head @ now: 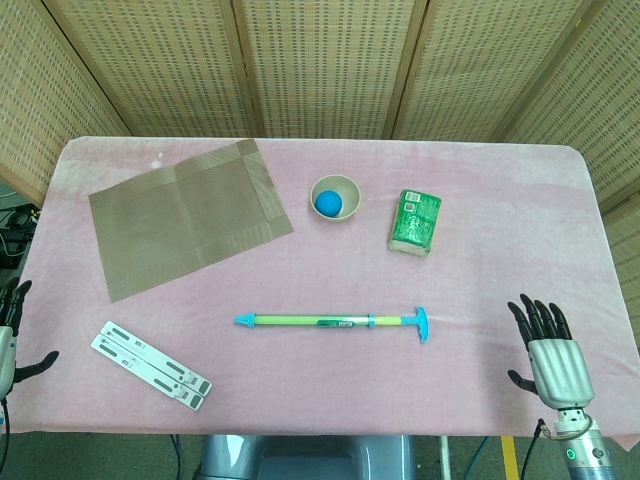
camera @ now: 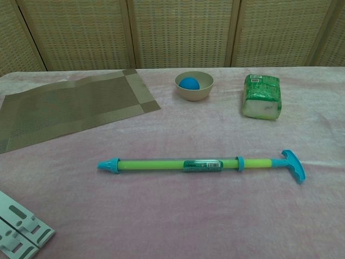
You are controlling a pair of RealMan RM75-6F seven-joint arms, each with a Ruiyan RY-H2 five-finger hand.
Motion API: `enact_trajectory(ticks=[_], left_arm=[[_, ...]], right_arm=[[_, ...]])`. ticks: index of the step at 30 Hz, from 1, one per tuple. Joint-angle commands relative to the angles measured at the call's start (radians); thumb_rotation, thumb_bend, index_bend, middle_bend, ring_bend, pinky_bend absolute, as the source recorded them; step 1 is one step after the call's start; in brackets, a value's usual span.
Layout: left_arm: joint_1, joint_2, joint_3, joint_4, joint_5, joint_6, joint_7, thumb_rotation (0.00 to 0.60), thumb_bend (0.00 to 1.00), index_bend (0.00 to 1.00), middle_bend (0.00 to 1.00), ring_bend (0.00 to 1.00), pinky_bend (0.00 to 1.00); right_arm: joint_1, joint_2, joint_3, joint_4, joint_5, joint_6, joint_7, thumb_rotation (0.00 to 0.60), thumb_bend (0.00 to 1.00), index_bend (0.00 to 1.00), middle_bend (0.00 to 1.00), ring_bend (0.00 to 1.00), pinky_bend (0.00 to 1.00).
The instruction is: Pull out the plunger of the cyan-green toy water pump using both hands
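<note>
Head view shows the pump (head: pixel 335 321) untouched on the counter (head: pixel 480 220), left hand (head: pixel 12 335) and right hand (head: pixel 548 350) both spread, empty.

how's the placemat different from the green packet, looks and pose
The placemat is brown, woven and flat, spread wide at an angle on the table's left; the packet is green, printed and bulky, much smaller, right of the bowl. The placemat has a lighter border; the packet shows a pale end toward the camera. Both lie untouched on the pink cloth.
</note>
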Motion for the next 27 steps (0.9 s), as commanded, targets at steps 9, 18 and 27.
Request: enact_trajectory(ticks=[9, 18, 27], left_arm=[[-0.004, 0.0, 0.006, -0.001, 0.006, -0.009, 0.008, 0.6, 0.0, 0.0, 0.0, 0.0, 0.0], [-0.002, 0.001, 0.004, -0.004, 0.008, -0.001, 0.008, 0.6, 0.0, 0.0, 0.0, 0.0, 0.0], [-0.002, -0.001, 0.005, 0.003, 0.003, -0.008, 0.006, 0.6, 0.0, 0.0, 0.0, 0.0, 0.0]], right_arm=[[-0.001, 0.01, 0.002, -0.001, -0.003, 0.005, 0.014, 0.6, 0.01, 0.0, 0.0, 0.0, 0.0], [-0.001, 0.016, 0.004, -0.007, -0.007, 0.01, 0.023, 0.6, 0.01, 0.0, 0.0, 0.0, 0.0], [-0.001, 0.015, 0.008, -0.01, -0.013, 0.02, 0.027, 0.6, 0.01, 0.01, 0.0, 0.0, 0.0]])
